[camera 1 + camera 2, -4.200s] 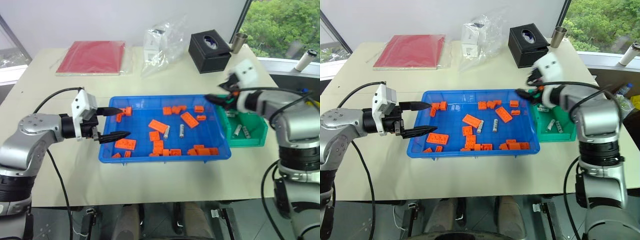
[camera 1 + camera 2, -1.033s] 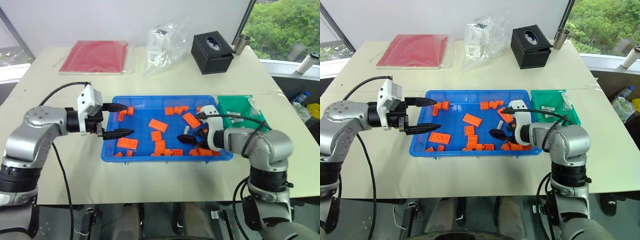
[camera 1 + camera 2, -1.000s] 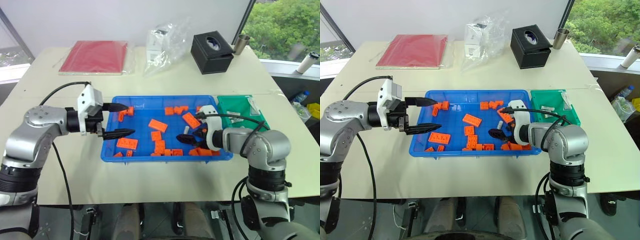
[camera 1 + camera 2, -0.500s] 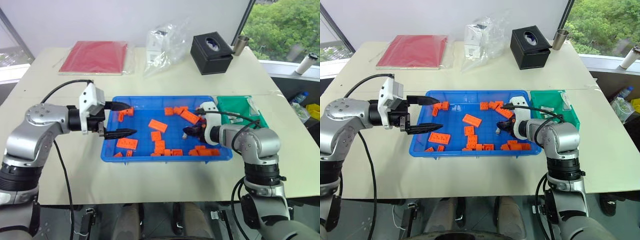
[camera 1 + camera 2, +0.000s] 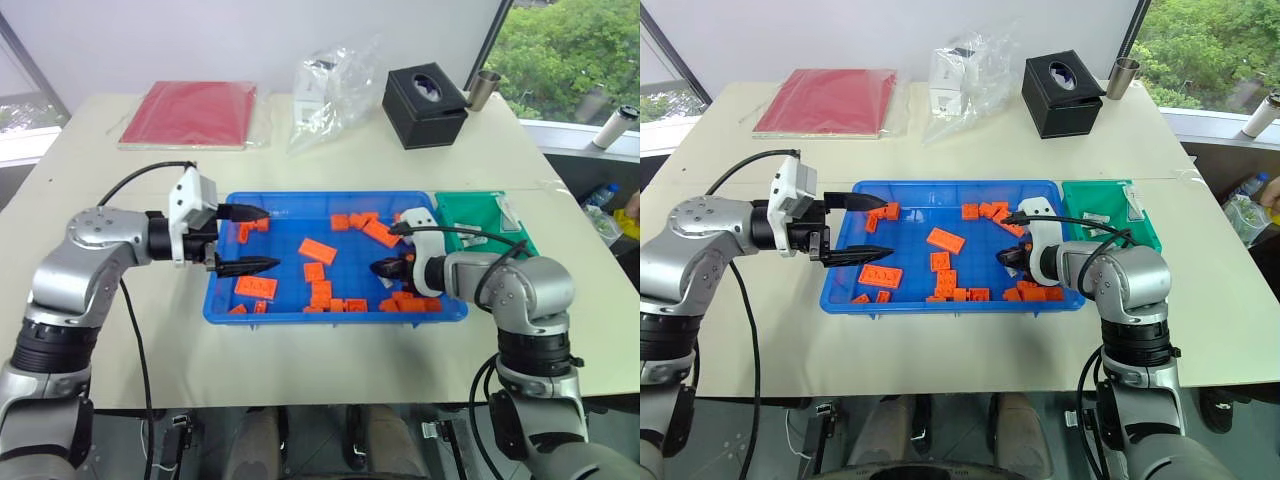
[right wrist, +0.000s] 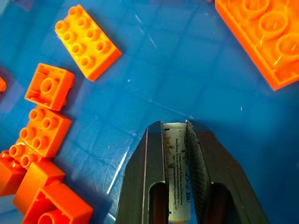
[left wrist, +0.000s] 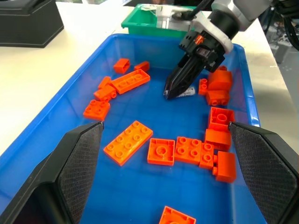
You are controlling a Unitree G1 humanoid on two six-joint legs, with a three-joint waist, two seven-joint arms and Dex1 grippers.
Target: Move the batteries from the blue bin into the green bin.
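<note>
Setting: pale table [image 5: 330,165] by a window with trees outside; far side carries a red folder [image 5: 188,113], a clear plastic bag [image 5: 335,78], a black tissue box [image 5: 424,91] and a metal cup [image 5: 482,88].
Blue bin: blue bin [image 5: 300,313] sits mid-table in front of me, floor scattered with orange bricks [image 5: 316,250].
Green bin: green bin [image 5: 520,238] stands just beside the blue bin, on my right; a few pale items lie in it, too small for me to identify.
Right gripper: my right gripper [image 6: 174,135] is low inside the blue bin near its right end, both fingers clamped on one battery [image 6: 175,172], which lies lengthwise between the pads. The battery is pale with fine print on its wrap. Whether it rests on the bin floor or is just clear of it, I cannot tell.
Right gripper, other angle: in my left wrist view the closed tips [image 7: 172,87] point down at the blue floor with a pale cylinder end at them, a cluster of orange bricks just beside.
Left gripper: my left gripper [image 5: 252,238] hovers over the left end of the blue bin, fingers spread wide, holding nothing; bricks lie below and beyond it.
</note>
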